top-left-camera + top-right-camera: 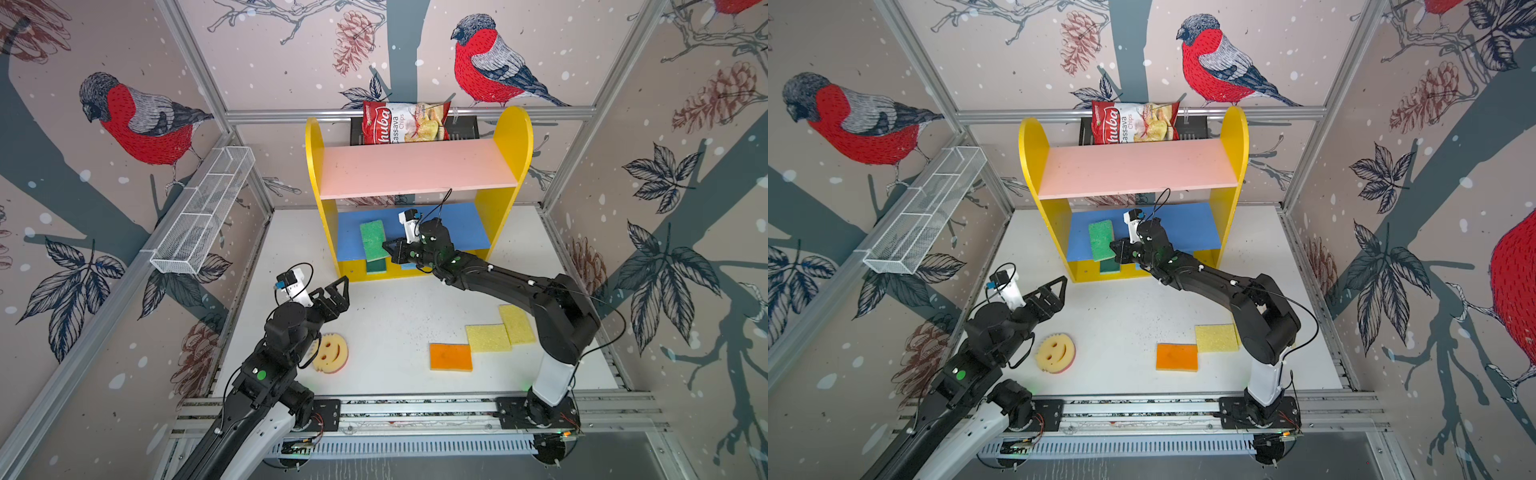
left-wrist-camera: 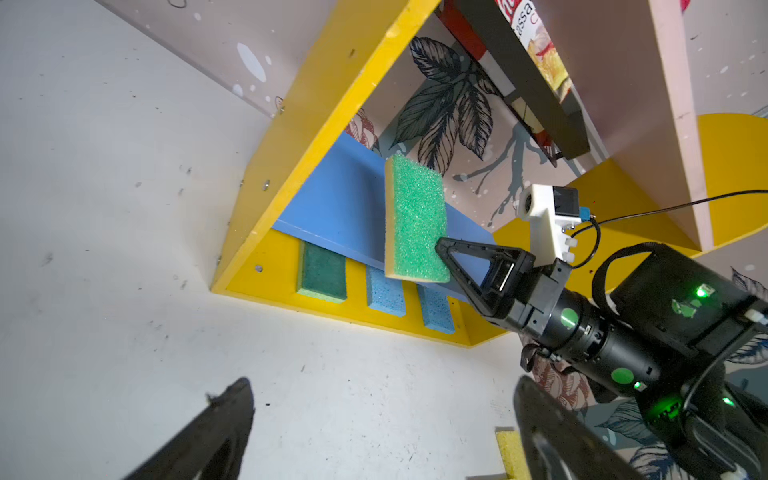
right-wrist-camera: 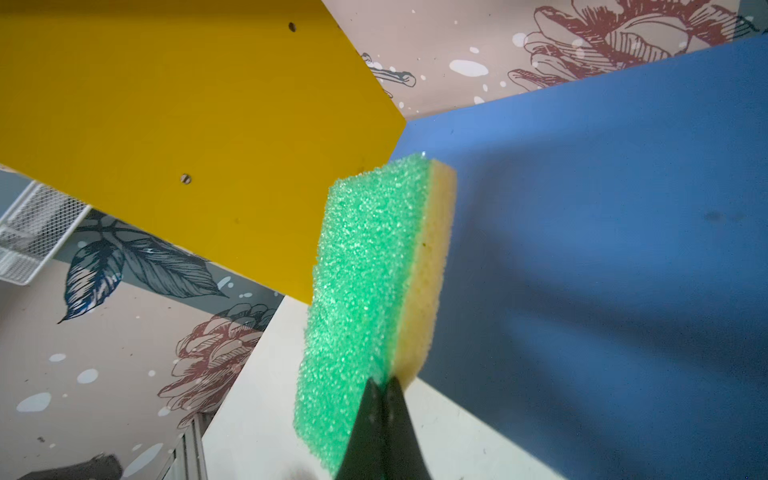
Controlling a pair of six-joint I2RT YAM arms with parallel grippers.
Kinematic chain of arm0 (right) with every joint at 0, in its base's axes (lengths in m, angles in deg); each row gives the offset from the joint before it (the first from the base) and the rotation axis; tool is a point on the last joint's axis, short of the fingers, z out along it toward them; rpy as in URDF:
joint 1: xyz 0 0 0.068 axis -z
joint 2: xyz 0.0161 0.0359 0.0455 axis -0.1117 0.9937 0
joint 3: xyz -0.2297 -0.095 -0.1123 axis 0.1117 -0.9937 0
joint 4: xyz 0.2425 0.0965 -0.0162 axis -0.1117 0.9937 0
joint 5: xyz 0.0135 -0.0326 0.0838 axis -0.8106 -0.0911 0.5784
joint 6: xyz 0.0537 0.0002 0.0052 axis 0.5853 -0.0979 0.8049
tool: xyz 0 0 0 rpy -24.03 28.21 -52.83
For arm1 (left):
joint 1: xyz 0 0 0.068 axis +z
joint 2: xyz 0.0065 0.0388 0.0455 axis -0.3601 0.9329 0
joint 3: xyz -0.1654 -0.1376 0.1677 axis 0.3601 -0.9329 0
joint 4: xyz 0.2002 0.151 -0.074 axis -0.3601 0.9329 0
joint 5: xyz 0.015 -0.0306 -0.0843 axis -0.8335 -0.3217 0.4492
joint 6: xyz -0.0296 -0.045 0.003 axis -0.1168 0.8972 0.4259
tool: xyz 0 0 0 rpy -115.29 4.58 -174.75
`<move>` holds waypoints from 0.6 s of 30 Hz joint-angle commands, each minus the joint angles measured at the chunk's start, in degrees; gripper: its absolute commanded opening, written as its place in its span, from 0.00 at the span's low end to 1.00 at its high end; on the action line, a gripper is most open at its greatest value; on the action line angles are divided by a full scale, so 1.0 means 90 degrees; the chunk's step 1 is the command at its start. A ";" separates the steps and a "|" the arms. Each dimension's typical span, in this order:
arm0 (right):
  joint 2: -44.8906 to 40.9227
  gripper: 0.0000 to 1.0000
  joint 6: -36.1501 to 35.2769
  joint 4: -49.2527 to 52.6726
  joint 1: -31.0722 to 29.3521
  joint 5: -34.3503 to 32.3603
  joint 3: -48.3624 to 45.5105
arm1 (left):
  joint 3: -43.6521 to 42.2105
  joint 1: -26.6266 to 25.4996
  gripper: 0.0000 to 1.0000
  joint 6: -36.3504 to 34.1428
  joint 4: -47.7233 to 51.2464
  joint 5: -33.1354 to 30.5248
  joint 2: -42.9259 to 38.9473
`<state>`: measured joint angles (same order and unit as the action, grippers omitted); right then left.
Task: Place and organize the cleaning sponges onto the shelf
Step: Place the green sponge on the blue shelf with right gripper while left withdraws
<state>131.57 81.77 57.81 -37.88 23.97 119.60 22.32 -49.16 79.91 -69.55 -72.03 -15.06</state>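
Centrally, the shelf (image 1: 513,137) is standing at the far side of the white table (image 1: 395,316), its pink top board (image 1: 415,166) leaving the far edge of the blue middle board (image 1: 461,226) visible in both top views. Behind it a chips bag (image 1: 405,122) is covering most of the black basket (image 1: 461,129); a wire basket (image 1: 203,212) is hanging on the left wall. The right arm (image 1: 519,286) is spanning from near right to the shelf front and partly covering one of two yellow sponges (image 1: 517,324), beside an orange sponge (image 1: 451,356). The left arm (image 1: 286,328) is cutting off the smiley sponge (image 1: 330,353) at its left edge. The left gripper (image 1: 345,297) is hovering with jaws spread wide, holding nothing. The right gripper (image 3: 380,399) is pinching the right edge of the green sponge (image 3: 374,270), which is overhanging the blue middle board's front at left; whether it is touching that board is hard to tell. On the yellow base a dark green sponge (image 2: 323,272) and two light blue sponges (image 2: 386,291) are lying, the blue ones nearly hidden from above
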 commanded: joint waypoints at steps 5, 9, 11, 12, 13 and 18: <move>0.0764 0.00 -0.0140 0.0632 -0.0018 -0.0373 0.0972 | 0.0033 0.0011 0.96 0.0113 0.0743 -0.0452 -0.0314; 0.0942 0.00 -0.0011 0.0711 -0.0020 -0.0508 0.1132 | 0.0036 0.0002 0.96 0.0123 0.0832 -0.0483 -0.0346; 0.1013 0.01 0.0082 0.0772 -0.0017 -0.0582 0.1197 | 0.0020 0.0007 0.97 0.0146 0.0858 -0.0498 -0.0341; 0.1031 0.01 0.0121 0.0803 -0.0017 -0.0626 0.1212 | 0.0010 0.0002 0.96 0.0156 0.0850 -0.0503 -0.0340; 0.1045 0.01 0.0173 0.0818 -0.0020 -0.0696 0.1213 | -0.0008 0.0007 0.96 0.0166 0.0836 -0.0493 -0.0327; 0.1115 0.03 0.0369 0.0836 -0.0012 -0.0861 0.1237 | -0.0045 0.0007 0.96 0.0196 0.0758 -0.0465 -0.0296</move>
<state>141.23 83.45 64.67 -37.88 18.25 130.29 22.05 -49.14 81.40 -62.32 -75.68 -17.82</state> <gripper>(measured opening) 0.049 0.964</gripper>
